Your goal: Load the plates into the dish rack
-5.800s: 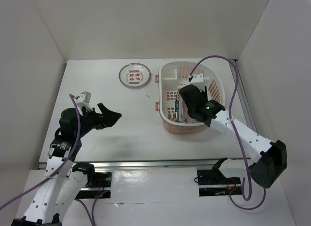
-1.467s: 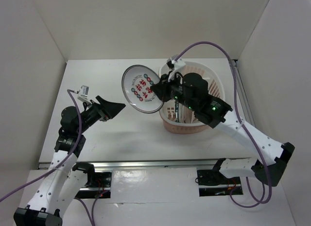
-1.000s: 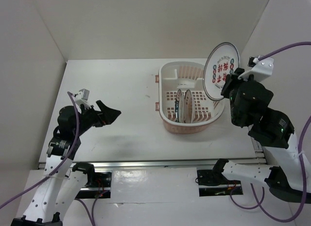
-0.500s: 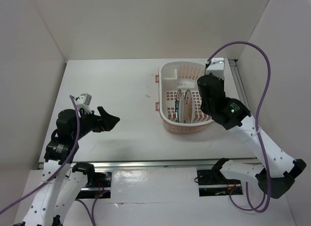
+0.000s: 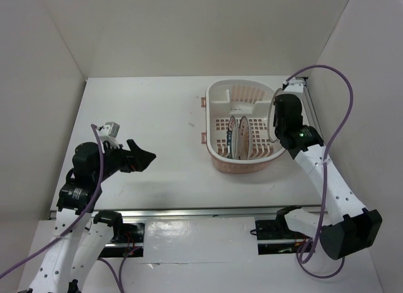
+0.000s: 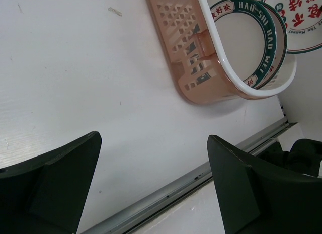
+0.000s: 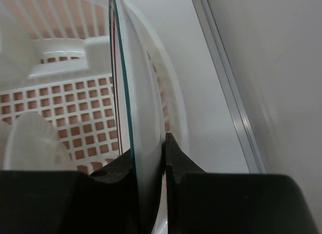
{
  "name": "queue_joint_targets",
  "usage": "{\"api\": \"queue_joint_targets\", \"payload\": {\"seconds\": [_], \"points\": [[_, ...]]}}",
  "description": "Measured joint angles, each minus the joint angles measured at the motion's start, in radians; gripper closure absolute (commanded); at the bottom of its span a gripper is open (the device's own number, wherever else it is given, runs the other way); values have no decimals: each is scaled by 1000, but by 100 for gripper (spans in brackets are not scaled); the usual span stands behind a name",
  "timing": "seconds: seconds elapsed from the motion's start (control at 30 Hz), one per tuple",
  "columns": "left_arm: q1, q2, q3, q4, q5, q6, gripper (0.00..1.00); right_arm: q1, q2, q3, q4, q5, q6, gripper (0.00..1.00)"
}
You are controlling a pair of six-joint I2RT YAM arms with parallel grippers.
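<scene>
Purple cable (image 5: 340, 130) arcs over the right arm just right of the dish rack (image 5: 218, 91), and a metal rail (image 7: 229, 98) runs along the table (image 5: 145, 110) on that same side. The left gripper (image 5: 143, 157) hangs well to the left of the rack, its 2 fingers spread wide apart over the table.

Inside the rack, 2 plates stand on edge side by side near the end closest to the arms. These are the green-rimmed plate (image 6: 264, 43), on the side facing the left gripper, and the 2nd plate (image 5: 245, 137) just beyond it.

The 3rd plate (image 7: 136, 93) stands upright inside the rack, close along its right wall, and the right gripper (image 7: 150, 146) pinches its rim. Whether it touches the grid bottom I cannot tell. It is white with thin red and green rim lines, and the left wrist view shows red characters on its face.
</scene>
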Motion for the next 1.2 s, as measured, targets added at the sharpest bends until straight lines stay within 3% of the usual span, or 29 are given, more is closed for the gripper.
{"api": "queue_joint_targets", "payload": {"seconds": [0.1, 0.33, 1.2], "points": [[-2, 0, 0, 0, 3, 0, 0, -68, -6, -32, 1, -61, 14, 100], [-3, 0, 0, 0, 4, 0, 0, -26, -40, -59, 12, -144, 53, 100], [-3, -13, 0, 0, 6, 3, 0, 62, -16, -163, -9, -68, 82, 100]]}}
